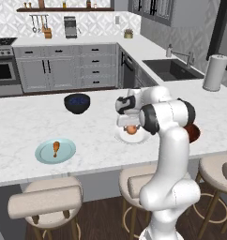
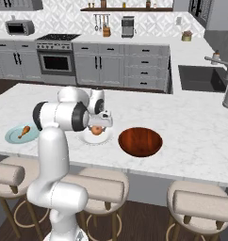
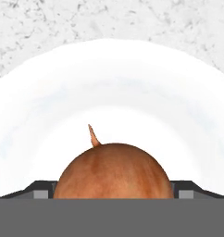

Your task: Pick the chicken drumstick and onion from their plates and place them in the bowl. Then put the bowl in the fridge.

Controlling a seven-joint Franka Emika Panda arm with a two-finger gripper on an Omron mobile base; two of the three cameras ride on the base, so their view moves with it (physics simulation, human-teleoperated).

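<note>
The onion point(image 1: 131, 130) point(image 2: 96, 130) point(image 3: 114, 171) rests on the white plate point(image 1: 122, 137) point(image 2: 87, 140) point(image 3: 114, 88) near the counter's front edge. My gripper point(image 1: 130, 124) point(image 2: 97, 126) point(image 3: 114, 190) is lowered over it, open, with a dark fingertip point(image 3: 42, 190) close against each side of the onion. The chicken drumstick point(image 1: 56, 148) point(image 2: 24, 131) lies on the pale blue-green plate point(image 1: 45, 154) point(image 2: 12, 137) to the left. The reddish-brown bowl point(image 2: 140, 141) point(image 1: 194, 133) sits empty just right of the white plate, partly behind my arm in the left base view. The fridge is out of view.
A dark blue-black bowl point(image 1: 77, 103) stands farther back on the counter. A paper towel roll point(image 1: 215, 72) and a sink point(image 1: 174, 69) are at the right. Padded stools point(image 1: 45, 199) point(image 2: 200, 202) line the counter's front edge.
</note>
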